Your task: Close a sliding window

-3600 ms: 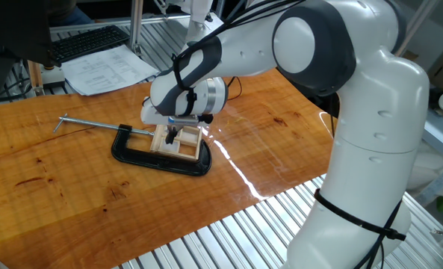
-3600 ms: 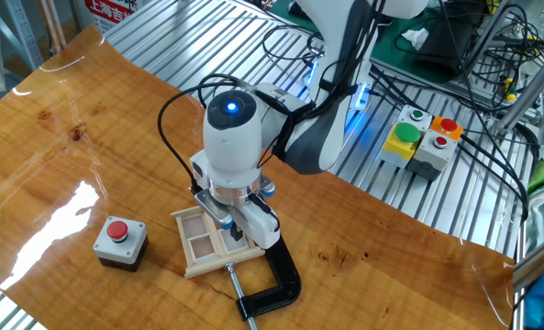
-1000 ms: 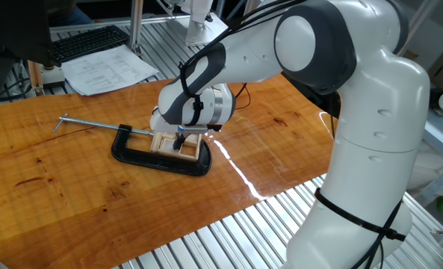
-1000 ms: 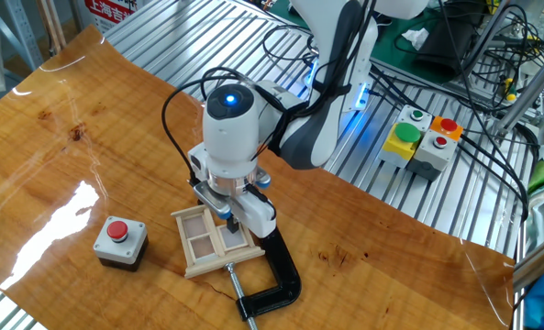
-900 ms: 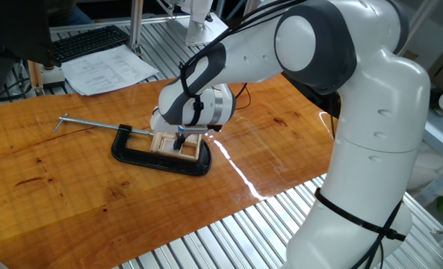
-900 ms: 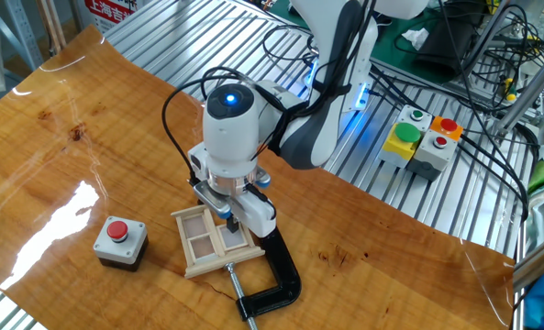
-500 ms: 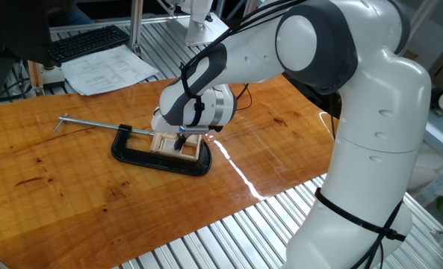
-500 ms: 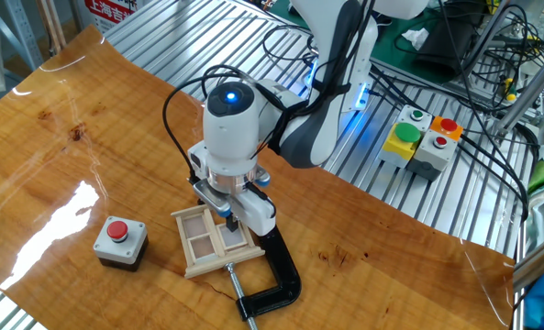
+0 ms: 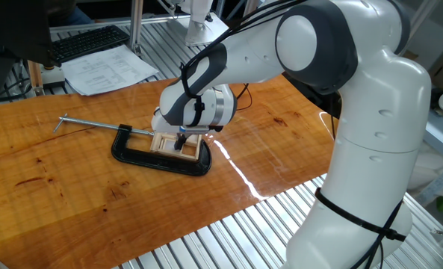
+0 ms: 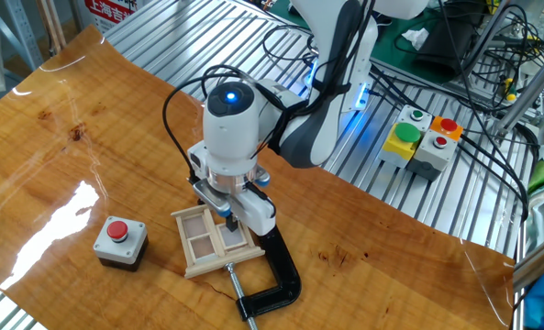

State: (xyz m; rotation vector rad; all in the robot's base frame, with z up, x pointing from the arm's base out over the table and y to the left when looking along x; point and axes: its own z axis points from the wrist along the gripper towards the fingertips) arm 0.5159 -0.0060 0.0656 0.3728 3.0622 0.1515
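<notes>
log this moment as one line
phase: closing | hand: down on sliding window | window: held in C-clamp | grip: unclear

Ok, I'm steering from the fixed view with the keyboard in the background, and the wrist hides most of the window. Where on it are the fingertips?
Observer: In the other fixed view, the gripper reaches down into the sliding window, at the end of the frame nearest the C-clamp. It is shut.
Operator: Is anything close by that I can't see?
Observer: Yes. A grey button box with a red button stands on the table past the frame's opposite end, apart from it.
</notes>
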